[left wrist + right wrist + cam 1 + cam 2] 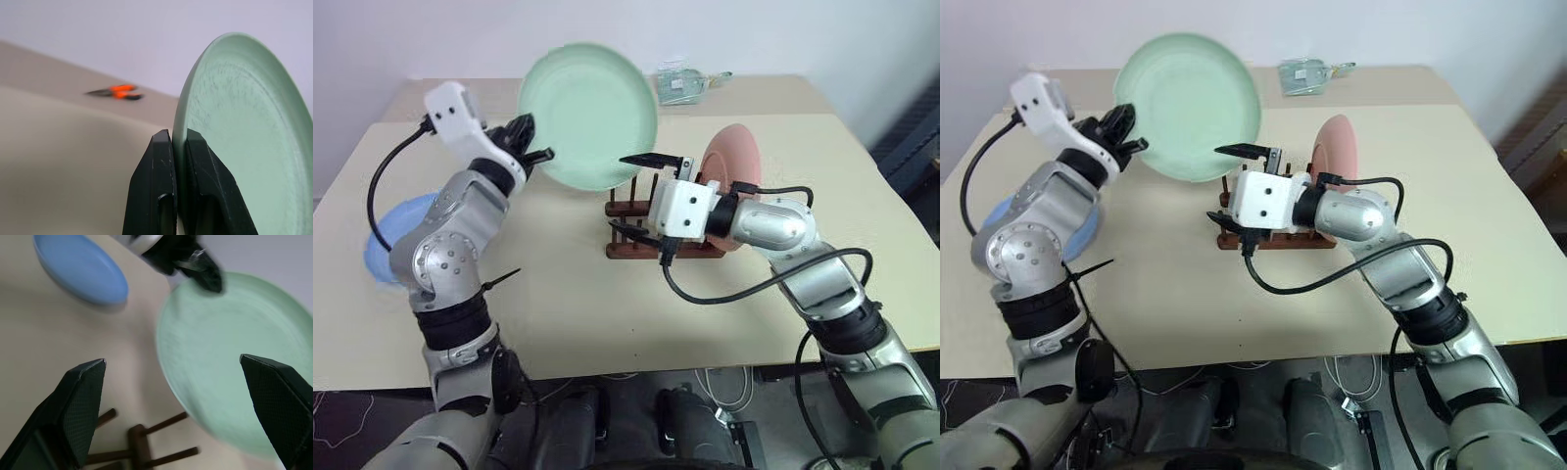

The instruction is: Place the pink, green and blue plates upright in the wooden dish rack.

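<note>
The left tool is gripping the green plate by its rim above the wooden dish rack; the right tool, spread wide, is about to take it over.

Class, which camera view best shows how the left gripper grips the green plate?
The left wrist view: both black fingers are seen pinching the rim of the green plate up close. The eye views show the whole plate held up by the left gripper, small. The right wrist view shows that grip blurred.
</note>
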Available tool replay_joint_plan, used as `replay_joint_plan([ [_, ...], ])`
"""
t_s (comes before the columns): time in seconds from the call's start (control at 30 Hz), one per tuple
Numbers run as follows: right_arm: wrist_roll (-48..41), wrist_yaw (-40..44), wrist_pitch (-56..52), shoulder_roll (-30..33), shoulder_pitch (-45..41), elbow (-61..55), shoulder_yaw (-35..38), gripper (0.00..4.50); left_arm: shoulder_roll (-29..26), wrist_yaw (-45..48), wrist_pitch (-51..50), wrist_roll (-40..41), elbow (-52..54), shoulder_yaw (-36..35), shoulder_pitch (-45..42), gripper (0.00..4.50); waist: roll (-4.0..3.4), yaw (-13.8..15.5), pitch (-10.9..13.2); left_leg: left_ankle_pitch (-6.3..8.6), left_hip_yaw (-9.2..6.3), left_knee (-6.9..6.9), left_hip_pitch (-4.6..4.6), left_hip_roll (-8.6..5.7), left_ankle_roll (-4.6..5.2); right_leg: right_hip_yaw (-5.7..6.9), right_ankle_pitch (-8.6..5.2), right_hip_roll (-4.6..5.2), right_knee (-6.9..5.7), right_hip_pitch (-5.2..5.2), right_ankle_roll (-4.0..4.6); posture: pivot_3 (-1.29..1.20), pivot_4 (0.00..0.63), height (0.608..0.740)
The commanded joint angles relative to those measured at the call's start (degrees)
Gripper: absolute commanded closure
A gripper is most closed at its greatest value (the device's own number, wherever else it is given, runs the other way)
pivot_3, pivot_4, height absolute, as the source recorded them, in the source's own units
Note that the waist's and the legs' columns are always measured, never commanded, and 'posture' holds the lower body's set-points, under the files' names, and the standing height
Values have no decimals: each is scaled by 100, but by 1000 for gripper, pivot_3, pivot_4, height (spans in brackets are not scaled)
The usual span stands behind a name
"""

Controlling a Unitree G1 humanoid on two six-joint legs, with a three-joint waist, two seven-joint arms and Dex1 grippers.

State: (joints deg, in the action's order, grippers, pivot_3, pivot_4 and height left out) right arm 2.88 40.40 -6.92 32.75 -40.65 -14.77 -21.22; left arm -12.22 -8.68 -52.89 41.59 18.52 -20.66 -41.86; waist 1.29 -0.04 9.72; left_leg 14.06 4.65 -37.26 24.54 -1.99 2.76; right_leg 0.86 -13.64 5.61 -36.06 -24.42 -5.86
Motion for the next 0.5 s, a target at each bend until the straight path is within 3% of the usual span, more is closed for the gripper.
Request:
replay_joint_plan([
  [0.03,996,-304,645,-112,-345,569,-332,0,96,-181,-257,301,306,64,-320,4462,0,-45,0,-3,0,1,0,0,-3,0,0,-1,-1,0,0,0,150,740],
  [0.07,1259,-392,763,-159,-402,747,-442,0,162,-235,-311,404,305,18,-370,4462,0,-54,0,-4,0,1,-1,0,-4,1,0,-2,-3,0,0,0,150,740],
  [0.17,1855,-682,932,-316,-542,1120,-567,878,76,-201,-452,464,336,83,-388,4500,0,-69,0,-6,0,0,-1,0,-4,1,0,-3,-5,0,0,0,150,740],
  [0.33,2449,-857,1097,-351,-518,1292,-569,3428,10,-131,-551,601,405,38,-251,4500,0,-72,0,-16,-1,1,-1,0,1,8,0,-7,-7,-1,-1,0,150,740],
  [0.4,2577,-934,1114,-371,-479,1271,-523,4479,14,-84,-516,634,419,10,-161,3736,0,-77,0,-15,-1,2,-2,0,-1,9,0,-7,-7,0,-1,0,150,740],
  [0.5,2703,-1040,1150,-381,-412,1210,-433,4500,159,-143,-199,784,354,-286,-204,2418,2,-51,2,-11,-3,1,-2,0,-13,14,0,-6,-7,2,-1,0,150,740],
])
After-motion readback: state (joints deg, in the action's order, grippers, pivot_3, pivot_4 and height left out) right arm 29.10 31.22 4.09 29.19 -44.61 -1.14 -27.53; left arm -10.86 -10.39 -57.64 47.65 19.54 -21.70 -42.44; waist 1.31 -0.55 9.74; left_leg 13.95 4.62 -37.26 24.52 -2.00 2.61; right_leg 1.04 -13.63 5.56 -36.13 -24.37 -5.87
